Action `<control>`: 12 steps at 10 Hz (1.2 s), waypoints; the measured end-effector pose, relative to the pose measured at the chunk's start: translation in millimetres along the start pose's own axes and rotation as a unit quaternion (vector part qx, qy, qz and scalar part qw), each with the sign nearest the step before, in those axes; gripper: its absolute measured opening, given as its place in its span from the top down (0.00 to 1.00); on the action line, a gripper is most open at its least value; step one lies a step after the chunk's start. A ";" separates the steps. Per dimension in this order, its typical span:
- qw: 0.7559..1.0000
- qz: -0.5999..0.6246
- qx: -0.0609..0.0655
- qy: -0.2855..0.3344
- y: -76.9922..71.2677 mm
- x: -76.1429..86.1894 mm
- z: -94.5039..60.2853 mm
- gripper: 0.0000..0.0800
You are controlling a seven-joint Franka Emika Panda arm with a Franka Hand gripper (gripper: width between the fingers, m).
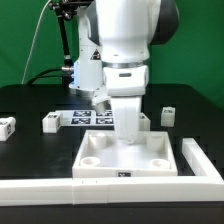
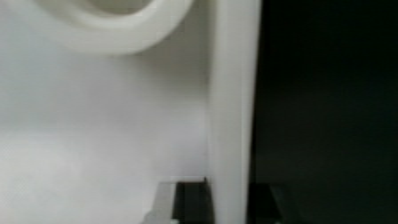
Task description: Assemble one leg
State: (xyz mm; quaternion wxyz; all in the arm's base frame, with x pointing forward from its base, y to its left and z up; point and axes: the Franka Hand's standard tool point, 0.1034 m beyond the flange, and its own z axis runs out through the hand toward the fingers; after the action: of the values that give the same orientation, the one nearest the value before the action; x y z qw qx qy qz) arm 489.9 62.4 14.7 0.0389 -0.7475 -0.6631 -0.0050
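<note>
The large flat white panel with round corner sockets lies on the black table. My gripper points straight down at the panel's far edge. In the wrist view my gripper straddles that edge, and the white rim fills the gap between the dark fingers. It looks shut on the panel, near one socket. Four small white legs lie apart from it: one at the exterior view's far left, one left of the arm, one partly hidden behind my gripper, one at the right.
A long white bar runs along the front of the panel, and another white bar stands at its right side. The marker board lies behind the panel. A dark stand with cables rises at the back.
</note>
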 end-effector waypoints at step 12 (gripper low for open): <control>0.999 -0.050 -0.002 0.004 10.6 6.9 7.1 0.42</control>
State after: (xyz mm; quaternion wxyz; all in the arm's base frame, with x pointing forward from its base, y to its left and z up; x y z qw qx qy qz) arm 500.9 68.5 7.5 0.0396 -0.7136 -0.6993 -0.0116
